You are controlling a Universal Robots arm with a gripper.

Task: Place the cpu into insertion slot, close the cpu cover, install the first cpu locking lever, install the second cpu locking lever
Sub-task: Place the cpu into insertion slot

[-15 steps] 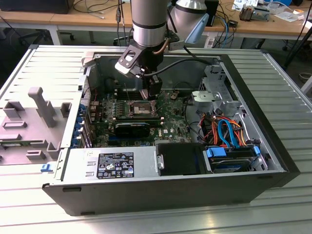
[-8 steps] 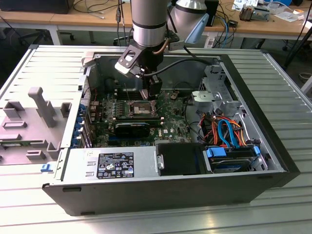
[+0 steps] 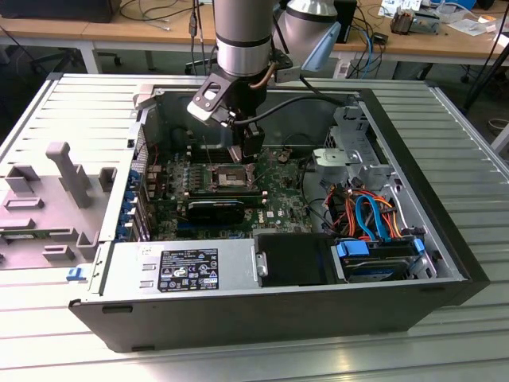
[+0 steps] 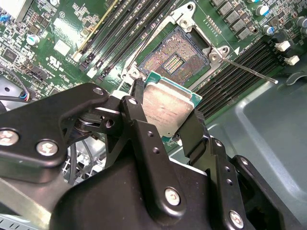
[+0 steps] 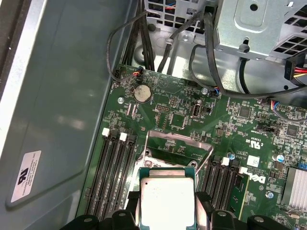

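**CPU gripped, held over open socket**

Robot gripper (image 4: pixel 164 111) is clenched on the cpu (image 4: pixel 168 101). Its fingers (image 4: pixel 194 130) pinch two opposite edges, and the chip's metal top faces the camera in both wrist views. The insertion slot (image 4: pixel 173 60) lies just beyond the fingertips, bare, w/ contacts showing and nothing seated. Chip is near the slot but apart from it. The cpu cover (image 5: pixel 184 139) looks swung up, past the chip. One locking lever (image 4: pixel 244 69) juts free beside the slot. Progress, by my judgement: early in step 1. Chip not yet placed; cover and both levers left to do.
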